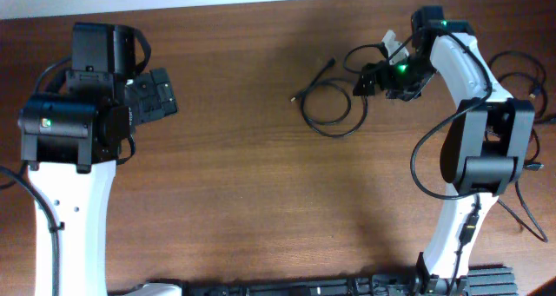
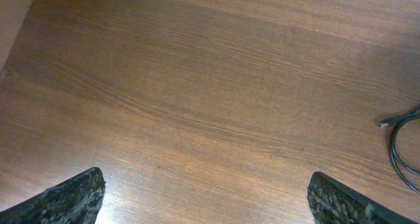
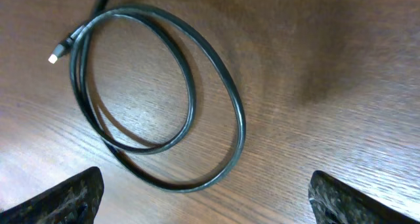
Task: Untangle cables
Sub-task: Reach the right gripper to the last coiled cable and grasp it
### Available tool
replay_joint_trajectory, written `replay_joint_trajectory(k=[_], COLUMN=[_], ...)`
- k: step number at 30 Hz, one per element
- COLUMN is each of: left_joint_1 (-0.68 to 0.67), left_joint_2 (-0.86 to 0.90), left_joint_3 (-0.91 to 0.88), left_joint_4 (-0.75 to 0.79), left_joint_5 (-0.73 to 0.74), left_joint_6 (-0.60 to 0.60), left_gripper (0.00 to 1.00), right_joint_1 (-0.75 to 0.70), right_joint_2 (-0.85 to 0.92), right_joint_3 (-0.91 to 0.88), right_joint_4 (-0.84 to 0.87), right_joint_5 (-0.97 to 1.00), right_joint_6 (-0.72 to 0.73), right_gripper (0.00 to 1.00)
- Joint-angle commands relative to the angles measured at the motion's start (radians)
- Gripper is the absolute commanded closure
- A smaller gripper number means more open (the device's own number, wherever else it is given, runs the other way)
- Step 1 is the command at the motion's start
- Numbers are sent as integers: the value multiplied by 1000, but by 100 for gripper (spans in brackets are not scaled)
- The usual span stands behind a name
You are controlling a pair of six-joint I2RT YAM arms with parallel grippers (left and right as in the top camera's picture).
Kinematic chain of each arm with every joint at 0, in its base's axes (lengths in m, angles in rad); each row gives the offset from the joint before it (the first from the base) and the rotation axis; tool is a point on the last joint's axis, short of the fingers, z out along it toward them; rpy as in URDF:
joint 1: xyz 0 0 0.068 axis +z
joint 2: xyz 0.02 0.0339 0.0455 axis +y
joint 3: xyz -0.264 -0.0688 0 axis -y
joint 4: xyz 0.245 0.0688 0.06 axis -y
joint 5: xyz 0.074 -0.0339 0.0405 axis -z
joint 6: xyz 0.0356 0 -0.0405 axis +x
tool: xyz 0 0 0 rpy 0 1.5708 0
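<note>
Honestly, the cable (image 3: 241,122) is just a thin, glossy black cord lying in two loose round loops on the brown wood-grain tabletop (image 1: 243,157). It's up by the far edge, right of the middle, with a tiny pale plug tip. The right claw (image 3: 210,201) hangs above it, rough black fingers spread wide, pinching nothing. The left claw (image 2: 210,201) is spread too, near the left edge.

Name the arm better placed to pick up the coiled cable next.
Right. The right gripper hangs open beside the coiled cable, which fills its wrist view. The left gripper is far across the table, glimpsing only the coil's edge.
</note>
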Motion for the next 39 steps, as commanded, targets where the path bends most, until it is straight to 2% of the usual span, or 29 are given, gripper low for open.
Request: replay_joint_trajectory(k=[1, 8, 16, 19, 24, 30, 32, 33, 34, 36, 39], left_joint_1=[3, 3, 3, 3, 3, 3, 3, 3, 3, 3, 3], left_joint_2=[-14, -14, -14, -14, -14, -14, -14, -14, -14, -14, -14], left_joint_3=[13, 13, 13, 13, 13, 13, 13, 13, 13, 13, 13], left_joint_4=[1, 0, 1, 1, 1, 1, 1, 1, 1, 1, 1], left_joint_5=[0, 0, 0, 0, 0, 0, 0, 0, 0, 0, 0], left_joint_6=[-11, -11, -11, -11, -11, -10, -11, -11, -10, -10, -11], left_gripper=[1, 1, 1, 1, 1, 1, 1, 1, 1, 1, 1], right_joint_1=[5, 5, 5, 5, 12, 84, 111, 127, 143, 149, 143], right_joint_2=[18, 18, 18, 18, 18, 18, 18, 18, 18, 18, 11], right_joint_3=[-71, -103, -285, -298, -298, -298, -298, -298, -298, -294, -267], right_joint_4=[21, 76, 216, 220, 243, 300, 347, 379, 408, 428, 390], right_joint_5=[-57, -93, -94, -103, -278, -279, -281, -286, -285, -285, -285], right_joint_6=[-28, -44, -40, -39, -39, 29, 65, 70, 97, 119, 119], right_gripper=[1, 1, 1, 1, 1, 3, 11, 24, 57, 96, 96])
